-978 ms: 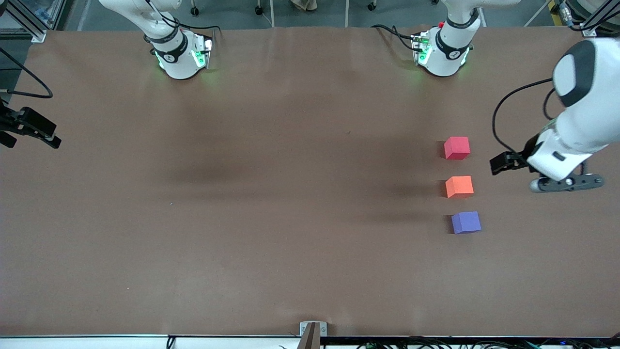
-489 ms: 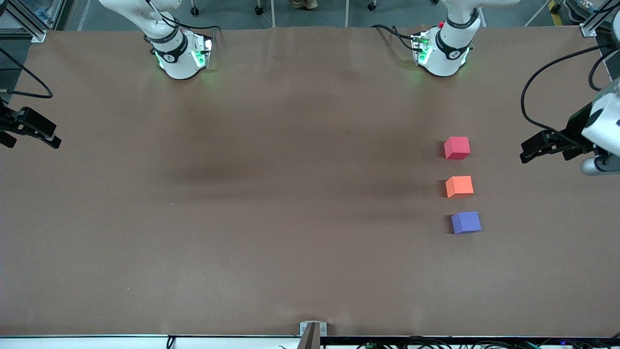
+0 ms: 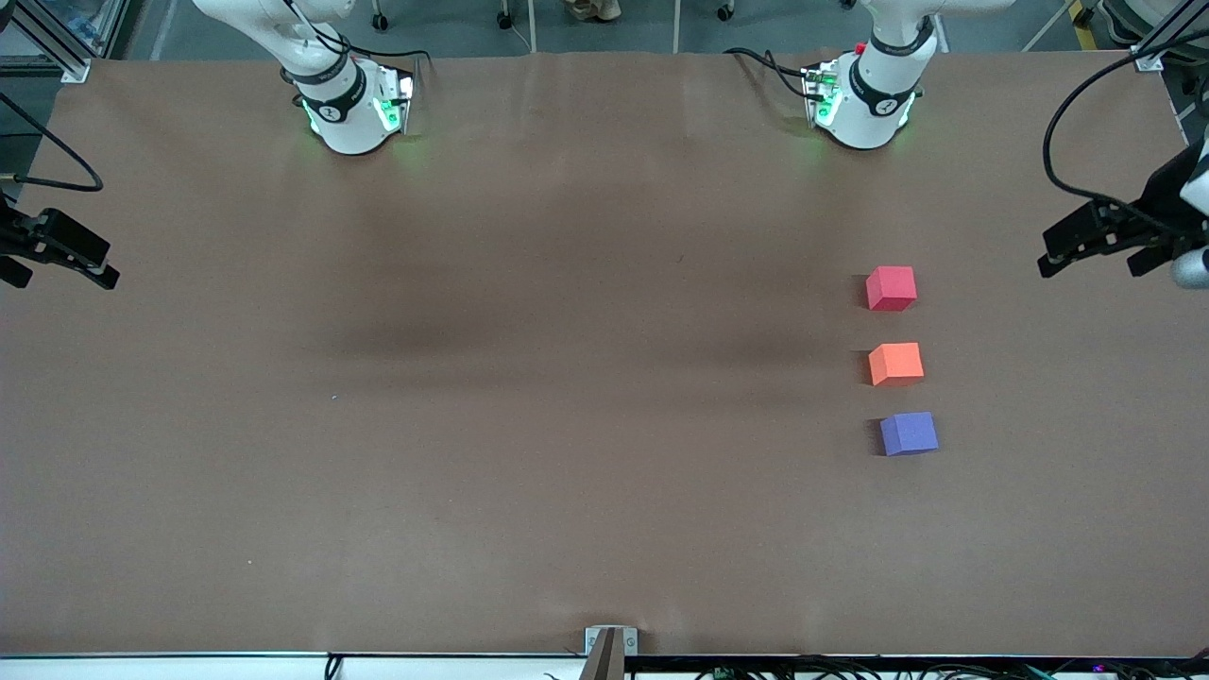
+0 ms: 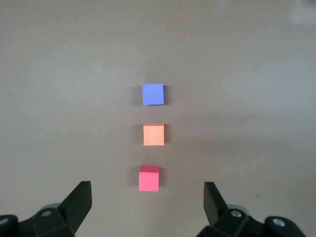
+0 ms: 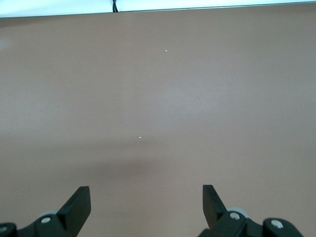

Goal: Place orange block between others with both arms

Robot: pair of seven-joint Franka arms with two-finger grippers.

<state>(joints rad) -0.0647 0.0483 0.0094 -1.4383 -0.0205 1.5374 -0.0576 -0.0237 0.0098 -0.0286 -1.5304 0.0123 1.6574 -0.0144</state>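
We see a brown table (image 3: pixel 567 378) from above, with three small cubes in a line toward the left arm's end. The orange block (image 3: pixel 895 364) sits on the table between the red cube (image 3: pixel 891 288), which lies farther from the front camera, and the purple cube (image 3: pixel 909 433), which lies nearer. The three stand apart, none touching, with roughly even gaps.

The left gripper (image 3: pixel 1100 241) hangs over the table's edge at its own end, jaws wide open and empty; its wrist camera looks down the row of cubes. The right gripper (image 3: pixel 59 255) waits over the other end, also open and empty, with only bare table beneath it.

We judge the placing done, and the step in hand is clearing away. To do it well, we would keep both grippers high and well away from the row, so nothing nudges the cubes out of line
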